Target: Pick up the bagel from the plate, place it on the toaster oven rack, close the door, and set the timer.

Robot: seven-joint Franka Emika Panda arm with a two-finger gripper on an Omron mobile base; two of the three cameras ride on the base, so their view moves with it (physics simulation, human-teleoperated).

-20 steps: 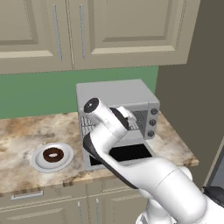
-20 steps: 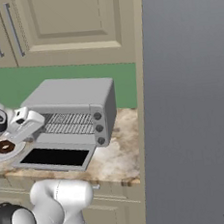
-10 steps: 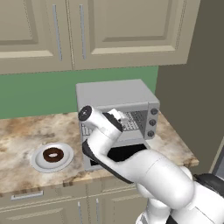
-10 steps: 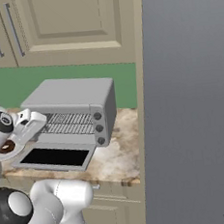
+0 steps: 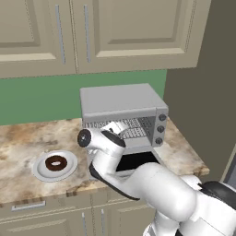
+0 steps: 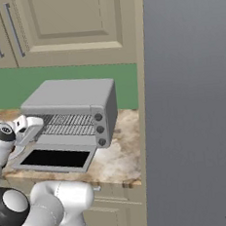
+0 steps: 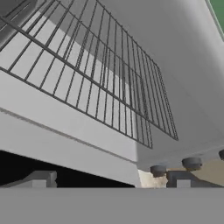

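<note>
My hand (image 7: 109, 181) hung with its two small dark fingertips (image 7: 38, 178) spread wide apart and nothing between them, close in front of the oven's mouth. Just ahead lay the toaster oven rack (image 7: 94, 83), two dark grey grids of thin parallel wires tied by a few cross bars, spanning the smooth grey cavity. Below it the door (image 6: 56, 158) lay folded down flat over the bench, a grey frame round one wide pane of glossy black glass.

The toaster oven (image 5: 120, 105) was a boxy matte grey case with a flat top and three dark round knobs (image 5: 161, 129) stacked down its right front. My white arm curved up in front of it, with my hand at the left end of the opening.

The bagel (image 5: 56, 162) sat well to the left of the oven, a single small dark brown ring with a clear centre hole, resting in the middle of the plate (image 5: 42, 169). That one plate was round, pale grey-white and shallow with a raised rim, standing on the mottled tan stone bench (image 5: 18, 138). Beige panelled cabinets (image 5: 92, 32) hung above a green wall.
</note>
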